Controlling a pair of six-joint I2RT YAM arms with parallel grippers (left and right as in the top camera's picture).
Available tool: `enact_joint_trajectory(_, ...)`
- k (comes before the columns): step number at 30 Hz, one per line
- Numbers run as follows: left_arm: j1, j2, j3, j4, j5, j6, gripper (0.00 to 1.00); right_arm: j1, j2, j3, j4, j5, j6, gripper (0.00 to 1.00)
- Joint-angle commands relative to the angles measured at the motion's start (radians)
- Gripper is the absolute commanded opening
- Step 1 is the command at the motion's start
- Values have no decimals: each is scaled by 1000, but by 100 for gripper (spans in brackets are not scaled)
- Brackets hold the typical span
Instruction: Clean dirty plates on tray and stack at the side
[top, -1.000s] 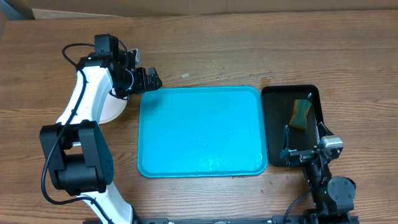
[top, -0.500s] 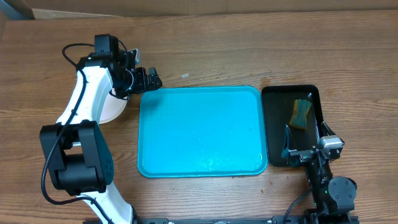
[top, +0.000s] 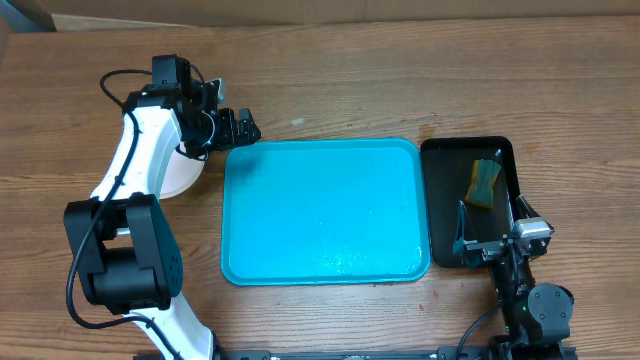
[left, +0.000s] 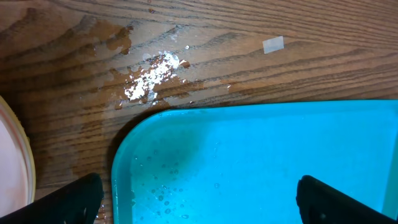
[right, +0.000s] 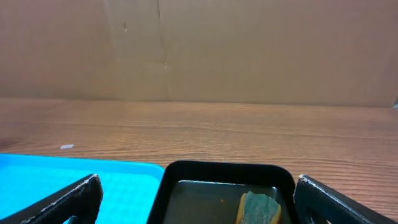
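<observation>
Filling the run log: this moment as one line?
plates: off tray, at its left | tray: wet | sponge: in black tray | left end effector: open, empty | right end effector: open, empty

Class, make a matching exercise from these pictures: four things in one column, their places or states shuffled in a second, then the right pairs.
1. blue tray
2. sponge
3. plates
4. left gripper

A. lying in the black tray
B. on the table, left of the blue tray
C. centre of the table, wet, no plates on it
D. open, at the blue tray's far left corner

Pairs: 1-C, 2-A, 3-B, 4-D
</observation>
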Motion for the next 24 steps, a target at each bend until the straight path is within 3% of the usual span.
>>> enact_joint_trajectory(1,-1,-2,-1,4,-6,-14,100,-7,-12,-11,7,-2,-5,100)
enact_joint_trajectory(14,-2,-42,-3,3,-61,-14,100,-7,-12,-11,7,-2,-5,100)
enact_joint_trajectory(24,-3,-459,-3,3,-80,-14,100,-7,-11,-11,7,-2,-5,100)
